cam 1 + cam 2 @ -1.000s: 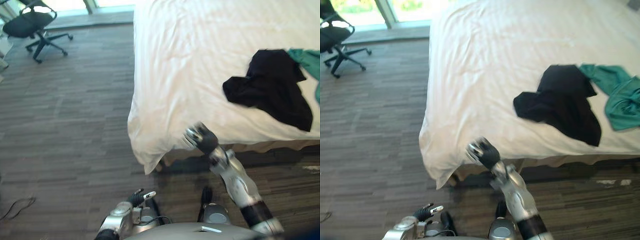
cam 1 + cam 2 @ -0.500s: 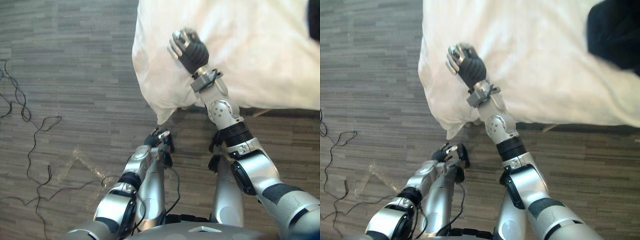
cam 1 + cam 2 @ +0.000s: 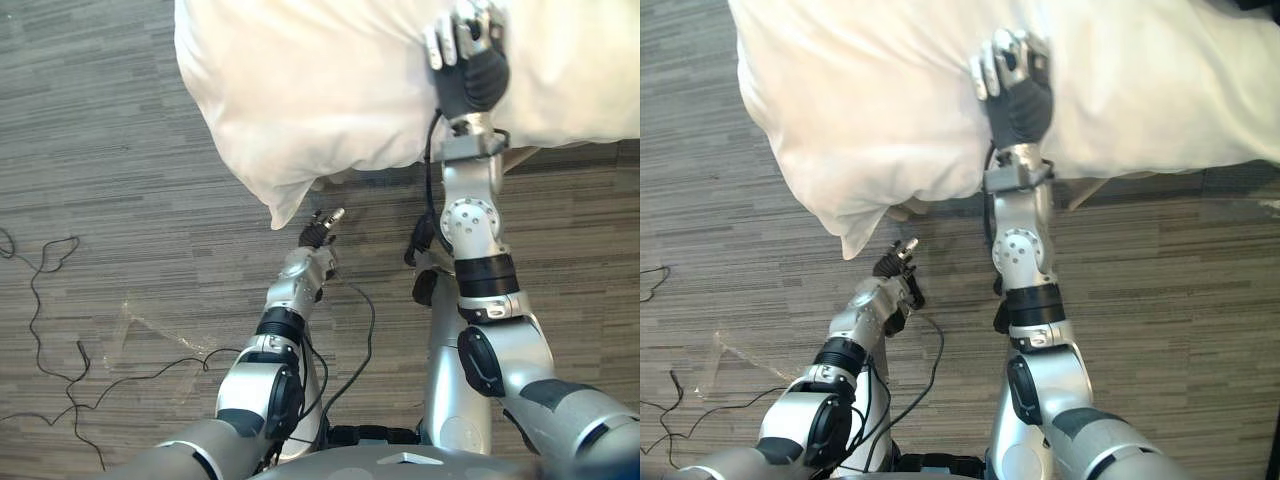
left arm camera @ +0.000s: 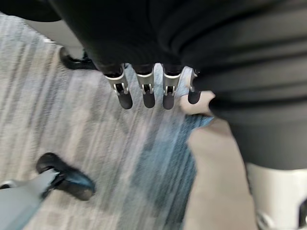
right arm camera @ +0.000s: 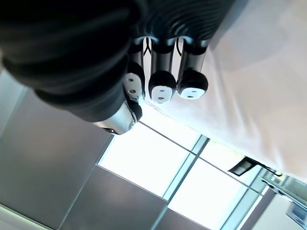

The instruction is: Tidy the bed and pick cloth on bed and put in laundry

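A white duvet (image 3: 300,90) covers the bed, and its corner (image 3: 285,205) droops toward the floor. My right hand (image 3: 468,70) rests on top of the duvet a little in from the near edge, dark cover up. Its fingers (image 5: 160,86) are curled in with nothing between them, and the white cloth (image 5: 254,86) lies just beside them. My left hand (image 3: 320,228) hangs low over the floor, just below and right of the drooping corner, touching nothing. Its fingers (image 4: 144,91) are relaxed and nearly straight.
Grey wood-plank floor (image 3: 110,150) stretches to the left and in front of the bed. The bed's base (image 3: 1090,188) shows in shadow under the duvet's near edge. A bright window (image 5: 192,167) appears past my right hand.
The camera has tilted down and shifted. My right hand has come down from above the bed's front edge onto the duvet and moved right, away from the corner. My left hand has moved down.
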You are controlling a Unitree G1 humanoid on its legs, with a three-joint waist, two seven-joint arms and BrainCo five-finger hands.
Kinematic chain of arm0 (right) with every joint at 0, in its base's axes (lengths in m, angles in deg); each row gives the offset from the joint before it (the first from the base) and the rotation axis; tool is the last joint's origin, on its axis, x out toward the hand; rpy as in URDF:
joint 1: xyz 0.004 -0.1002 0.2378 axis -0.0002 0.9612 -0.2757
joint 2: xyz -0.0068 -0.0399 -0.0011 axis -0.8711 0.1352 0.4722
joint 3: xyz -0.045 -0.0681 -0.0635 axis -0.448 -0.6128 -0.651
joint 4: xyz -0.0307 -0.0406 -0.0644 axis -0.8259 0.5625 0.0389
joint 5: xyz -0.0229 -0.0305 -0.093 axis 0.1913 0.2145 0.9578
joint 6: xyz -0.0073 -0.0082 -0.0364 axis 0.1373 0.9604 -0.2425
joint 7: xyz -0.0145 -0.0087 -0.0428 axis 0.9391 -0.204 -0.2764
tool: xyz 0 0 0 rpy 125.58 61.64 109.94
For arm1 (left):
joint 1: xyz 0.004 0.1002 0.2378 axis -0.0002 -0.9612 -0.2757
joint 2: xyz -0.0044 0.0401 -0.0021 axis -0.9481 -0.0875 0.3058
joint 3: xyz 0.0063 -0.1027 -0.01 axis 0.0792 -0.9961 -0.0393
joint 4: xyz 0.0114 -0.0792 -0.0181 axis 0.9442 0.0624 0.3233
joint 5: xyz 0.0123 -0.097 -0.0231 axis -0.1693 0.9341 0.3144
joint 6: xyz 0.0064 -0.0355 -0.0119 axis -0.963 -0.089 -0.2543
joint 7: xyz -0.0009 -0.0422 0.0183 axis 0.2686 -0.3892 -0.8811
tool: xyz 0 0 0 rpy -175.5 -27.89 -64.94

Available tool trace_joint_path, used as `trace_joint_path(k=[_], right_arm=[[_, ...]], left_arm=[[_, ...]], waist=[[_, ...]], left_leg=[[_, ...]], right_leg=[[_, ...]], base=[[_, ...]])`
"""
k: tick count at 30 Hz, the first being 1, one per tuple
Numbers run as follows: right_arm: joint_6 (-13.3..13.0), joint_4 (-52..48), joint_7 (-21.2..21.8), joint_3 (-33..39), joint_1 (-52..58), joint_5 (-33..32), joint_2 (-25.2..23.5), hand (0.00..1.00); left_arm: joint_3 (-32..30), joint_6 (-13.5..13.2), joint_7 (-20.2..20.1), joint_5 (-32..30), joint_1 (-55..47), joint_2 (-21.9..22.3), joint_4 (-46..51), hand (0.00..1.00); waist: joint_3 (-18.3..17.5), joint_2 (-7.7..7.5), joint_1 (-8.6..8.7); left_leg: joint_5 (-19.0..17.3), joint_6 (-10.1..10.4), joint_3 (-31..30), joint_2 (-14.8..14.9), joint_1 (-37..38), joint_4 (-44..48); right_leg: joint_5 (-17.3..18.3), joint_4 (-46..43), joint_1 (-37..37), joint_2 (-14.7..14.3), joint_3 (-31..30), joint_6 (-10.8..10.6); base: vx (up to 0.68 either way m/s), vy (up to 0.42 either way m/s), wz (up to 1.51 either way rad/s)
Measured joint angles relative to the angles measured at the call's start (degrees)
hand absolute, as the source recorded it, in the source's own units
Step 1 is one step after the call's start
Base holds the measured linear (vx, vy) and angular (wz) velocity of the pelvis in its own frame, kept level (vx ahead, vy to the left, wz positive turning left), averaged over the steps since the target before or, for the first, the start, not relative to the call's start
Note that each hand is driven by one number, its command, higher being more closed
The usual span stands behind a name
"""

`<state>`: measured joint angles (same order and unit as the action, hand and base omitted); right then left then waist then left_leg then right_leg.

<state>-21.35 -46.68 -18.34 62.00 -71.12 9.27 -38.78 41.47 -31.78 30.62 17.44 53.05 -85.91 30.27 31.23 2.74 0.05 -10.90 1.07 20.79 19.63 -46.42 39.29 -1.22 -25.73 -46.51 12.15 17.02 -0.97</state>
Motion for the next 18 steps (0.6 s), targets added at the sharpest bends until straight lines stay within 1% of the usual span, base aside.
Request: trace_joint_path(k=[1,4,5,6,8,10,11,13,14,15,16,17,18], right_arm=[[-0.3,-0.1,0.7,0.8,1.5,-0.5,0.2,1.00],[-1.3,0.9,3.2,4.1,9.8,-4.0,1.9,1.00],[-1.3,3.8,3.1,6.3,13.6,-4.6,2.1,0.00],[-1.3,5.8,2.7,7.8,16.2,-4.6,2.1,0.00],[-1.3,9.7,1.1,10.4,25.0,-4.3,2.2,0.00],[-1.3,11.9,0.0,11.2,31.8,-2.3,2.1,0.00],[-1.3,13.4,-0.2,11.3,35.5,-0.2,2.0,0.00],[-1.5,15.5,-0.3,11.5,39.8,3.1,1.8,0.00],[-1.9,18.2,-0.3,11.5,42.9,5.6,1.2,0.00],[-2.0,19.1,-0.3,11.5,44.3,6.3,0.7,0.00],[-2.4,20.1,-0.3,11.5,46.4,7.0,0.0,0.00],[-2.9,21.2,-0.3,11.8,48.8,8.2,-0.8,0.00],[-3.3,23.1,-0.3,11.8,50.6,9.3,-1.2,0.00]], left_arm=[[0.0,0.5,0.0,0.0,-0.2,-0.8,0.1,0.00],[0.1,1.7,-0.6,-0.6,-2.6,-2.9,1.1,0.00],[0.1,1.8,-1.5,-0.9,-4.0,-3.5,1.3,0.00],[0.1,1.8,-1.9,-1.1,-5.2,-3.8,1.9,0.00],[0.4,1.6,-3.6,-1.0,-8.7,-4.7,2.8,0.00],[0.8,1.3,-4.8,-1.0,-11.3,-5.6,3.0,0.00],[1.1,0.5,-5.6,-1.2,-13.0,-6.2,3.0,0.00],[1.9,-0.7,-6.5,-1.8,-15.5,-6.7,3.0,0.00],[2.9,-1.2,-7.3,-3.5,-17.8,-7.0,2.9,0.00],[3.0,-1.2,-8.0,-3.9,-18.7,-7.3,2.9,0.00],[3.4,-1.5,-9.0,-5.5,-20.2,-7.1,2.6,0.00],[4.2,-2.1,-10.2,-6.8,-22.0,-6.6,2.2,0.00],[4.7,-2.5,-10.9,-7.6,-23.7,-6.1,1.3,0.00]], waist=[[0.0,-0.20,0.16],[0.1,-1.35,0.49],[0.0,-1.83,0.48],[0.0,-1.98,0.43],[-0.1,-2.09,0.62],[-0.3,-2.50,0.85],[-0.8,-3.32,0.86],[-2.1,-4.39,1.10],[-4.6,-5.87,1.13],[-5.6,-6.52,1.21],[-6.8,-7.10,1.41],[-8.1,-7.88,1.79],[-9.8,-8.14,2.00]], left_leg=[[-0.5,-0.1,0.0,0.2,0.2,0.5],[-2.0,-0.2,1.1,0.4,3.6,1.2],[-2.6,-0.2,1.7,0.4,5.7,1.1],[-3.1,-0.2,2.2,0.5,7.1,1.1],[-4.3,0.1,3.4,0.6,11.6,0.8],[-5.0,0.3,4.6,0.5,15.9,-0.1],[-5.2,0.5,5.7,0.4,19.3,-1.3],[-5.7,1.1,6.9,0.3,23.5,-3.1],[-5.6,1.5,8.5,0.2,27.0,-5.6],[-5.3,2.0,9.8,0.2,29.0,-7.1],[-4.5,2.5,11.7,0.1,31.9,-9.3],[-3.5,3.1,13.2,-0.7,35.3,-12.1],[-2.7,3.6,13.9,-1.8,37.7,-14.9]], right_leg=[[-0.2,0.1,0.4,-0.2,-0.1,0.2],[-0.7,0.8,3.6,-0.5,-1.2,-0.2],[-0.8,1.3,5.3,-0.7,-1.7,-0.3],[-0.8,1.8,6.5,-0.9,-2.1,-0.4],[-1.0,2.9,10.6,-1.1,-2.5,-0.6],[-1.1,4.1,14.2,-1.1,-3.4,-0.8],[-1.3,5.5,17.0,-1.3,-3.8,-1.1],[-1.6,8.0,21.1,-1.7,-3.9,-1.5],[-1.9,11.3,24.5,-2.2,-3.7,-1.3],[-2.1,12.7,26.1,-2.2,-3.6,-1.3],[-2.2,14.4,28.5,-2.1,-3.3,-1.3],[-2.2,16.0,31.1,-2.0,-2.8,-1.4],[-2.2,17.3,32.9,-2.0,-2.6,-1.4]], base=[[0.05,0.077,-0.18],[0.05,0.101,-0.15],[0.05,0.086,-0.21],[0.05,0.084,-0.22],[0.06,0.086,-0.24],[0.05,0.072,-0.26],[0.06,0.060,-0.26],[0.05,0.021,-0.21],[0.08,-0.010,-0.15],[0.11,-0.024,-0.06],[0.15,-0.047,0.06],[0.16,-0.050,0.04],[0.19,-0.042,-0.04]])
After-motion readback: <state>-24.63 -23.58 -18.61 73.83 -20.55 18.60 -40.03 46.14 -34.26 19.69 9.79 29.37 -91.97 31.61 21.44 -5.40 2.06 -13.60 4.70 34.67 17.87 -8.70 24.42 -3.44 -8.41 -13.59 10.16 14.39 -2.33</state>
